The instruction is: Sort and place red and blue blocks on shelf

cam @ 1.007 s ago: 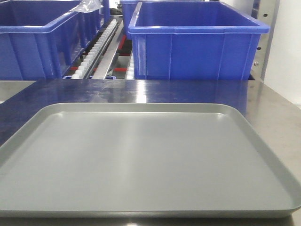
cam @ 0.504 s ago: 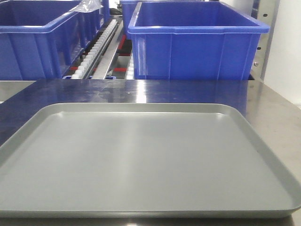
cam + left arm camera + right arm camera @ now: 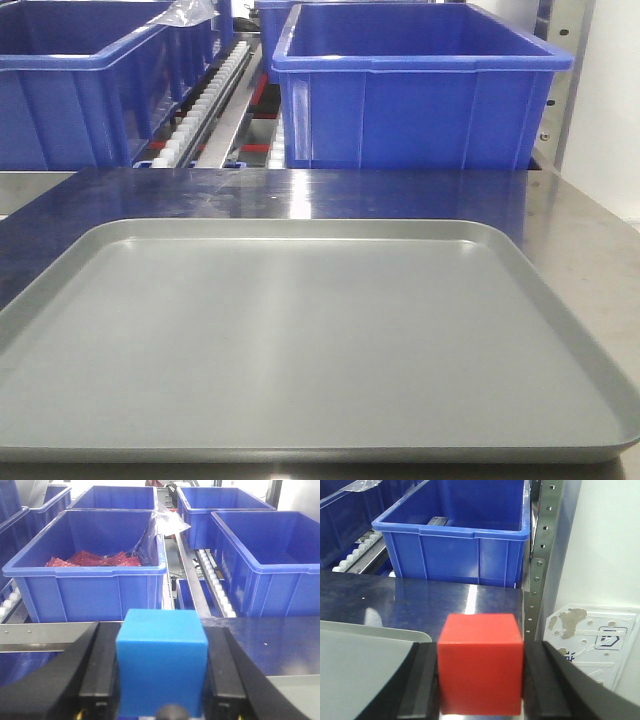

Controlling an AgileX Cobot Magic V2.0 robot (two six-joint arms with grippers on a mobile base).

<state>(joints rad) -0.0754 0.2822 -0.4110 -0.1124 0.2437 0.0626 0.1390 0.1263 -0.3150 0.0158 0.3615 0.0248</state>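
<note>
While the left gripper (image 3: 161, 682) clamps one blue block (image 3: 161, 655), the right gripper (image 3: 481, 685) clamps one red block (image 3: 481, 657).

Lower ends of the blue block (image 3: 161, 662), red block (image 3: 481, 662) and fingers (image 3: 97, 677) below both wrist views' edges.

The tray (image 3: 300, 340) lies on the tabletop (image 3: 585, 245). Behind it on the shelf (image 3: 238, 118), the left bin (image 3: 70, 100) and the right bin (image 3: 415, 100) stand either side of the roller track (image 3: 205, 97).
</note>
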